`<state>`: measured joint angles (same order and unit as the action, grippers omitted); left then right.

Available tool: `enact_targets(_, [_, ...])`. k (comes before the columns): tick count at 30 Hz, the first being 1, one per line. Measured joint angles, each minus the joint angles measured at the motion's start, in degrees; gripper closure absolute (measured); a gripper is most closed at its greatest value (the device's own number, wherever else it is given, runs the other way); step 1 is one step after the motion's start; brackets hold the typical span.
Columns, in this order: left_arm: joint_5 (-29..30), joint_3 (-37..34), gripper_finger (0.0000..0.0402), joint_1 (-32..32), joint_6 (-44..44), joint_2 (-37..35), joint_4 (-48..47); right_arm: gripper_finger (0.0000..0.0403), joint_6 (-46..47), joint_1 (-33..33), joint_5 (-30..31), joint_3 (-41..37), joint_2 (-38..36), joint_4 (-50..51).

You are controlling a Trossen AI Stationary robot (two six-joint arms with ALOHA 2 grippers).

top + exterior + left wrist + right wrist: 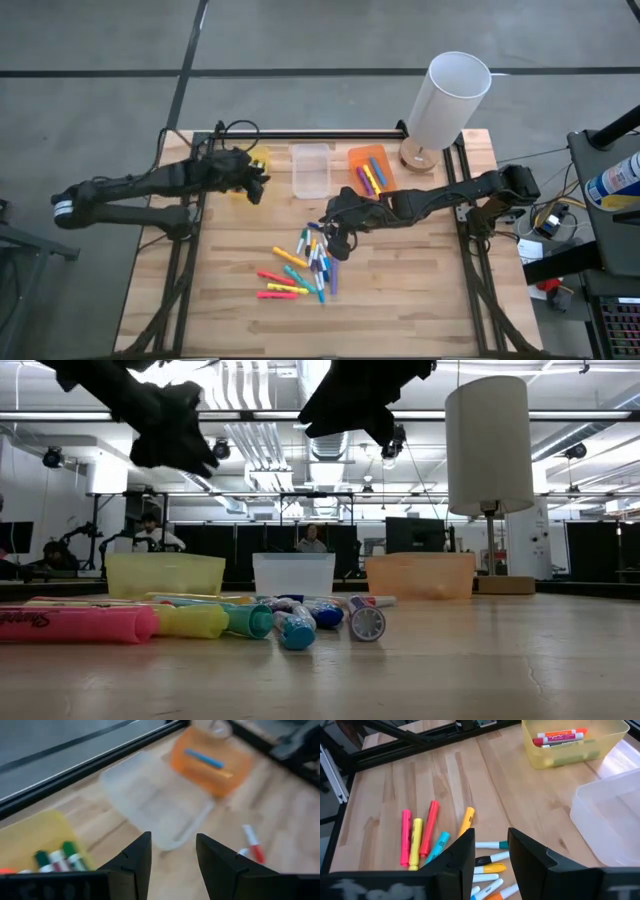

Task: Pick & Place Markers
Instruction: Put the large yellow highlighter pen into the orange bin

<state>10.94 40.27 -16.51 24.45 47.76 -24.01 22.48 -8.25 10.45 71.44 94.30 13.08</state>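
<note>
Several markers [305,265] in many colours lie loose on the wooden table, at its middle toward the near edge. They also show in the low view [200,620] and in the right wrist view [435,840]. My right gripper [491,832] hangs open above the far end of this pile [335,232], with nothing between its fingers. My left gripper [172,837] is open and empty, raised beside the yellow bin [250,165] at the far left. That yellow bin [570,745] holds a few markers [557,737]. The orange bin [372,170] holds several more.
A clear bin [311,170] stands between the yellow and orange bins along the far side. A lamp with a white shade [445,100] stands at the far right corner. A black rail [320,133] runs along the far edge. Bare wood lies left of the pile.
</note>
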Motion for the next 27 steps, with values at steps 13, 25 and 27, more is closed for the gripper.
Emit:
enact_targets(13, [-5.15,-3.17,0.0255,16.24,0.33,-2.67,3.93,0.0301,-0.06,0.0,0.0,-0.07,0.0,-0.1])
enact_targets(25, [-5.94,-4.79,0.0255,24.28,-0.77,-1.43,5.14,0.0311,-0.02,0.0,0.02,-0.82,0.46,0.01])
enact_targets(27, [-5.95,-4.95,0.0255,24.83,-0.74,-1.43,5.14,0.0312,-0.02,0.0,0.03,-0.85,0.46,-0.02])
